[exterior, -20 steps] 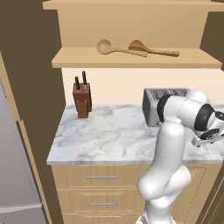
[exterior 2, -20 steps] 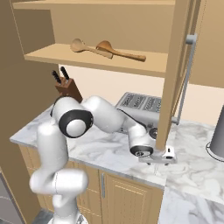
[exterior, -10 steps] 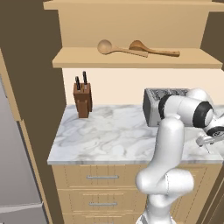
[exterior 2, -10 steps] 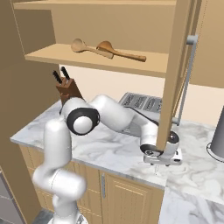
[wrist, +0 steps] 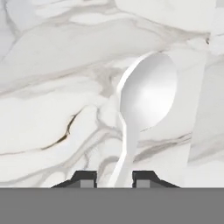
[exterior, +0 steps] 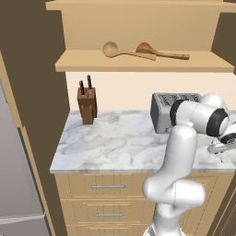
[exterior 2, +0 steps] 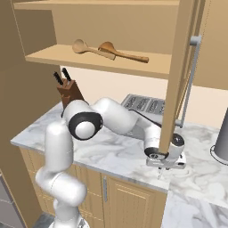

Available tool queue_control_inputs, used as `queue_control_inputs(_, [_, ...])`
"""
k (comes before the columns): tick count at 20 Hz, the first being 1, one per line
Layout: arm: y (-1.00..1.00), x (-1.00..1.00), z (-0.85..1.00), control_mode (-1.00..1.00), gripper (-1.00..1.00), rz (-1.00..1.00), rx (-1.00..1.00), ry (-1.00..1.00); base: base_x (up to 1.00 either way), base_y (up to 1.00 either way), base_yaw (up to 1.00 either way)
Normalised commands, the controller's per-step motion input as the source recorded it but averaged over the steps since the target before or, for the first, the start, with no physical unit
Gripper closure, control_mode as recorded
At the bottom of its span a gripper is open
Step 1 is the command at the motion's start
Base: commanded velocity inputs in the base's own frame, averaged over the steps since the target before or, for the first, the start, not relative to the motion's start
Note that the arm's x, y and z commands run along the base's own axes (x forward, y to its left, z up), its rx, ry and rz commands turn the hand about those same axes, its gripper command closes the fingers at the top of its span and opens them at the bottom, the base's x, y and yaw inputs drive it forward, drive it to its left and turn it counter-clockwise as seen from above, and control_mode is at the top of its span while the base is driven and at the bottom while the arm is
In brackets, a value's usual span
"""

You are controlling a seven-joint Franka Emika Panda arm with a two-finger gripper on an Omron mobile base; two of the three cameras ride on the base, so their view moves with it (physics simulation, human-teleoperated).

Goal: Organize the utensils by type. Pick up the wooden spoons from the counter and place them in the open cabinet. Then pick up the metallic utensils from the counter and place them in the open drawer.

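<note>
A whitish metallic spoon, one of the metallic utensils, lies on the marbled counter with its bowl pointing away from the hand. My gripper is down over its handle, the two dark tips close against either side. Seen from the base, the gripper hangs low at the counter's front right edge. Two wooden spoons lie side by side on the open cabinet's shelf, also the wooden spoons. The open drawer is out of view.
A silver toaster stands at the back of the counter behind the arm. A wooden knife block is at the back left. A tall wooden panel with a bar handle hangs just in front of the gripper. A grey pot stands far right.
The arm reached further right and lowered the hand to the counter. The jaws went from wide open to narrow around the spoon's handle.
</note>
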Motion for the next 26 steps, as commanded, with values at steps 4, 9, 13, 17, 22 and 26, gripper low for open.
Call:
queue_control_inputs(4, [0.55,-0.24,-0.19,-1.0,1.0,-0.01,-0.1,0.06,0.0,0.0,0.0])
queue_control_inputs(9, [0.63,-0.33,0.05,-1.0,1.0,0.0,-0.04,0.0,0.0,0.0,0.0])
queue_control_inputs(13, [0.62,-0.16,0.49,-1.0,1.0,0.0,-0.01,0.0,0.0,0.0,0.0])
queue_control_inputs(17, [0.38,-0.08,0.74,-1.0,1.0,0.0,0.0,0.0,0.0,0.0,0.0])
queue_control_inputs(22, [0.24,-0.06,0.79,-1.0,1.0,0.0,0.0,0.1,0.0,0.0,0.0])
queue_control_inputs(26, [0.4,-0.36,0.57,-1.0,1.0,0.0,0.0,0.04,0.0,0.0,0.0])
